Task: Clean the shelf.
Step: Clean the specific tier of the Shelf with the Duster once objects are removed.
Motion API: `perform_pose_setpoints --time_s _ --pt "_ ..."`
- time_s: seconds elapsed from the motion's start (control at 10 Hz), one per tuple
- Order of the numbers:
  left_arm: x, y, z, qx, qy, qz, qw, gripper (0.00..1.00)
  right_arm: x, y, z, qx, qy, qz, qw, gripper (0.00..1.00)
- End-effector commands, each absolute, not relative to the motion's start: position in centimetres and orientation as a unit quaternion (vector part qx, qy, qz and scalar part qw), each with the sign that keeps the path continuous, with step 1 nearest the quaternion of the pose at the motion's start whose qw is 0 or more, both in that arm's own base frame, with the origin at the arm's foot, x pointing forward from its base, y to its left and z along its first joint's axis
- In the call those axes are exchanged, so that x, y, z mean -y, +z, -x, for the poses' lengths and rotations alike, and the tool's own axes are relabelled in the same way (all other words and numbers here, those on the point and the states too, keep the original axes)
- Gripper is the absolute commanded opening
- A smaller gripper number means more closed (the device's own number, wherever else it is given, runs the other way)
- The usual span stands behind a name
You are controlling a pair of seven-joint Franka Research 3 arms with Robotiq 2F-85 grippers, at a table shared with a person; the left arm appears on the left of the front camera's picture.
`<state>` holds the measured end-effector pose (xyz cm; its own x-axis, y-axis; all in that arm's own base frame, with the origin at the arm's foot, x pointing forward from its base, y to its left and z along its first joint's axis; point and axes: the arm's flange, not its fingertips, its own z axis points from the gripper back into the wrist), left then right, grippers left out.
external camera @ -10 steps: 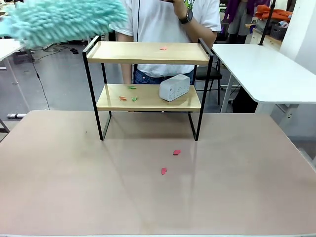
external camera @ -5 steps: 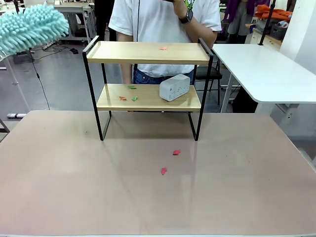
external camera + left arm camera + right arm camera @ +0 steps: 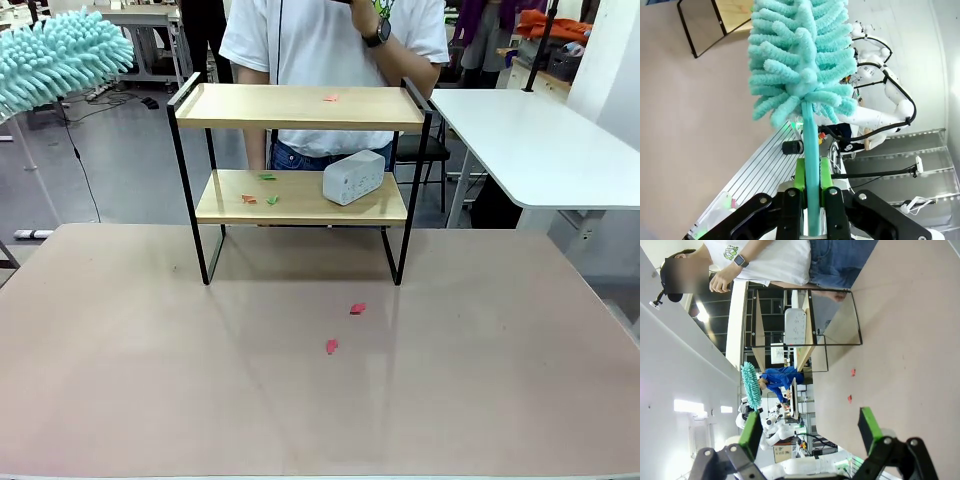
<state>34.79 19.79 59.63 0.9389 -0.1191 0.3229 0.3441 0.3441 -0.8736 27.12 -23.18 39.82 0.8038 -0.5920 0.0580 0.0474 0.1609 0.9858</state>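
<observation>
We log the left gripper [image 3: 812, 176] clamped on the handle of the teal duster [image 3: 800, 60], raised left of the shelf [image 3: 300, 106]; the right gripper [image 3: 810, 432] gapes wide, empty.

Red scraps [image 3: 357, 309] dot the table [image 3: 120, 380] — white box [image 3: 353, 177] beyond.

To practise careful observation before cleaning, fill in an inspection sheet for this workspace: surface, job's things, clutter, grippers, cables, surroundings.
Surface: pinkish table, two red scraps in front of the shelf.
Job's things: shelf upright at the table's far side; teal duster raised at far left, clear of it.
Clutter: white box on the lower board; red scrap on the top board; orange and green scraps on the lower.
Grippers: left gripper shut on the duster's handle; right gripper open, holding nothing.
Cables: black cable on the floor at left.
Surroundings: person in a white T-shirt behind the shelf; white table at right.
</observation>
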Motion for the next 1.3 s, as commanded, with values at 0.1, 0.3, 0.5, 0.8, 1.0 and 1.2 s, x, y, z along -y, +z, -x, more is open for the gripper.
perform_pose_setpoints --time_s 0.1,0.3,0.5,0.8,1.0,1.2 --pt "-15.8 63.5 -36.9 0.089 -0.152 0.540 0.823 0.12 23.2 40.0 -27.0 0.227 -0.213 -0.610 0.728 1.00" --pt "-9.5 67.6 -40.2 0.059 -0.181 0.508 0.840 0.12 23.2 40.0 -27.0 0.227 -0.213 -0.610 0.728 1.00" --pt "-2.0 69.7 -42.2 0.031 -0.227 0.463 0.856 0.12 23.2 40.0 -27.0 0.227 -0.213 -0.610 0.728 1.00" --pt "6.6 70.1 -41.6 0.067 -0.181 0.421 0.886 0.12 23.2 40.0 -27.0 0.227 -0.213 -0.610 0.728 1.00" --pt "11.4 69.6 -41.6 0.069 -0.187 0.385 0.901 0.12 23.2 40.0 -27.0 0.227 -0.213 -0.610 0.728 1.00" --pt "14.3 68.8 -44.1 0.091 -0.152 0.354 0.918 0.12 23.2 40.0 -27.0 0.227 -0.213 -0.610 0.728 1.00"
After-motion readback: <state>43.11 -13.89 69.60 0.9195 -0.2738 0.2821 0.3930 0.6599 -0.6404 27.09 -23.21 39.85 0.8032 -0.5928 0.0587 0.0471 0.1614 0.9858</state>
